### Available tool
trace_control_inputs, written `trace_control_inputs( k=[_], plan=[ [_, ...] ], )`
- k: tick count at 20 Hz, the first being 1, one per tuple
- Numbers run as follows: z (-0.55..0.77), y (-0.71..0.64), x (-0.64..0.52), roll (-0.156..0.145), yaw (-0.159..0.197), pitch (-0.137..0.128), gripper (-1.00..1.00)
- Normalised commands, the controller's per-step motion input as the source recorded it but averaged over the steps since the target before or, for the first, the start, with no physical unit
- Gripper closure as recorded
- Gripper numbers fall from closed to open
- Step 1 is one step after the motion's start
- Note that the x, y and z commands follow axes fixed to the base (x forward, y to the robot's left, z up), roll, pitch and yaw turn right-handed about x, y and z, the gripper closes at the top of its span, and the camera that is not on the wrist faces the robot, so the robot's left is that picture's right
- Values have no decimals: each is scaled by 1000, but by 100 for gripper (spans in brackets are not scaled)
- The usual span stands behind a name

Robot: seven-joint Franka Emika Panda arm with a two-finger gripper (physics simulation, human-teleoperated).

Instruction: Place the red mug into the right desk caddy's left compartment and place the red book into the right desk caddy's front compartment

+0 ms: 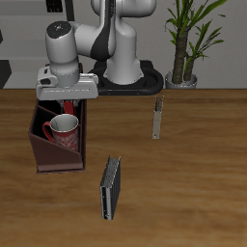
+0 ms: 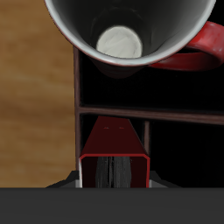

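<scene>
Wrist view shows the thin red hardcover book (image 2: pixel 114 149) pinched between the closed fingers, over the dark maroon desk caddy's (image 1: pixel 43 150) dividers. Exterior view shows the speckled red mug (image 1: pixel 62 128) tilted inside it, below the gripper (image 1: pixel 68 100).

Lighting in the exterior view is flat and even, typical sim render, no obvious light source and no glare. The table (image 1: pixel 193 183) shows soft, short shadows only, e.g. a faint dark patch right under the dark grey book (image 1: pixel 111 186). Low res, so edges look a bit jaggy and soft.

The wrist view is way moodier. The red mug (image 2: pixel 131 35) right ahead of the gripper is bright on its white inside, while the caddy (image 2: pixel 114 109) sections below it go almost pure black. The closest stuff looks slightly blurry and stretched, wide-angle style.
</scene>
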Motion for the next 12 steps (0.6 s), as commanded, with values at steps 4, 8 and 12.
trace_control_inputs(
  k=[4, 8, 12],
  plan=[
    [94, 38, 26, 10, -21, -6, -100],
    [89, 3, -28, 3, 5, -15, -100],
    [146, 90, -9, 8, 25, -25, -100]
  ],
)
